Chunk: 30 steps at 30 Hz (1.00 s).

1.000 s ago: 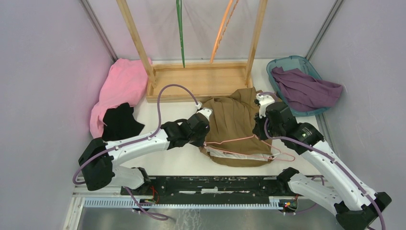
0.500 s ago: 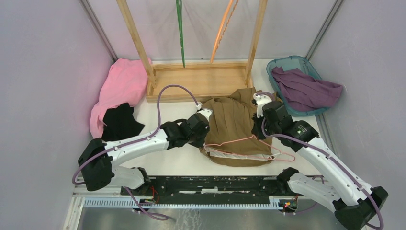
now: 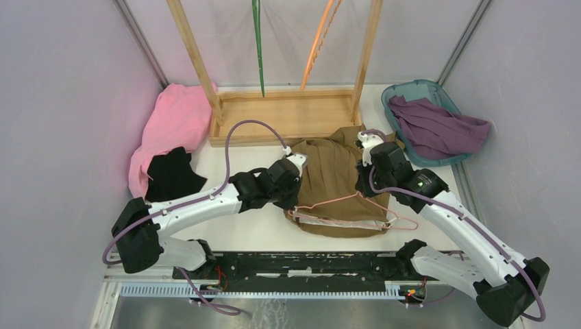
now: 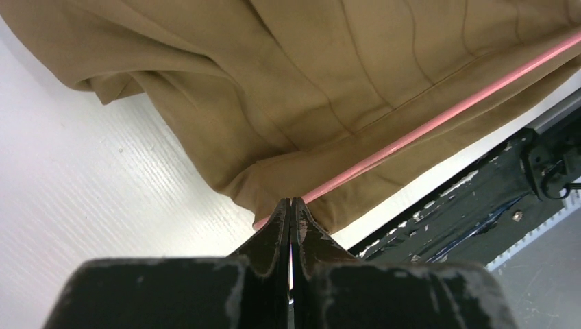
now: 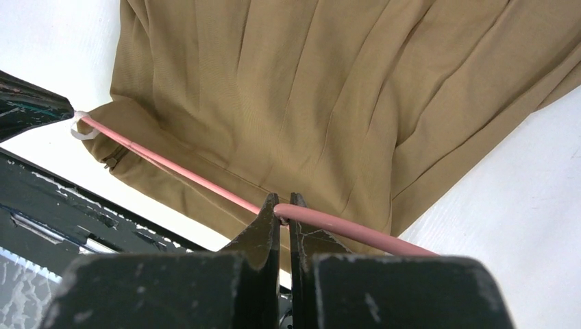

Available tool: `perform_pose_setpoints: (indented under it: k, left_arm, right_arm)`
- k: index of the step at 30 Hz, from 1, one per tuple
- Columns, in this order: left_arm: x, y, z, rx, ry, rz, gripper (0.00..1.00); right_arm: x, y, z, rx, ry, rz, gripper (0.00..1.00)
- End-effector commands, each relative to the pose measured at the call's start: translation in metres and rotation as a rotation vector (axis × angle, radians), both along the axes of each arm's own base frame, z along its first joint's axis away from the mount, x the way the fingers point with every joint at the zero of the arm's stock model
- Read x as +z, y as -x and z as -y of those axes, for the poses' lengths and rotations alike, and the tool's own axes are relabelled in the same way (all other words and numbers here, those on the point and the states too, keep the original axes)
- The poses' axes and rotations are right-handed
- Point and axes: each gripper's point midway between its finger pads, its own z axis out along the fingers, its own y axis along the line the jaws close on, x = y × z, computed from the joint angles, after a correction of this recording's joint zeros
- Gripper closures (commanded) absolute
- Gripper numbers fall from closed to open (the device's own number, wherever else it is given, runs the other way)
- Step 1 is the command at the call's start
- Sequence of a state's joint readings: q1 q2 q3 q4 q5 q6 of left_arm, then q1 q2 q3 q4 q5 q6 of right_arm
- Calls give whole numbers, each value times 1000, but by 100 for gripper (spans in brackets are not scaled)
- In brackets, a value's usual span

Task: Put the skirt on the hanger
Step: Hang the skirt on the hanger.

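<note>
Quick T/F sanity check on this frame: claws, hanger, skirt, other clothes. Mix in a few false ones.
1. The right claw is shut on the pink hanger. True.
2. The skirt sits in the teal basket. False: it lies on the table with the hanger across it. The basket holds a purple garment.
3. The left claw is wide open. False: it is shut, at the hanger's left end.
4. The black garment lies against the pink garment, apart from the skirt. True.
</note>
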<state>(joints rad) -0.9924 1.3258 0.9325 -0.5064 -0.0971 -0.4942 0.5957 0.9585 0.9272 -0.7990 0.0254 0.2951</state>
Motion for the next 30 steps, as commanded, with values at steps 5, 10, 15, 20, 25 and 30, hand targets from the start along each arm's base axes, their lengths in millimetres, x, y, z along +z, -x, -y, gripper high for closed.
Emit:
perform_pose_setpoints:
  k: [5,10,15,20,25,30]
  left_arm:
    - [36,-9,34,-44,128,60,97]
    - [35,-8,37,-54,126,58,97]
    - [38,-9,30,-37,116,74,97]
    - [50,-12,21,-7,108,106,97]
    - [57,-13,14,19,97,117,96]
    - [54,-15,-4,78,42,121,96]
  right_arm:
    - [8,-20,-19,-30,-98,61,99]
    - [8,-26,-28,-40,-145,71,99]
    - [3,-28,-34,-43,-176,68,99]
    - [-4,-28,-44,-20,-219,47,99]
    - [-9,-26,-50,-2,-239,33,99]
    - [-3,-26,-46,-13,-241,60,99]
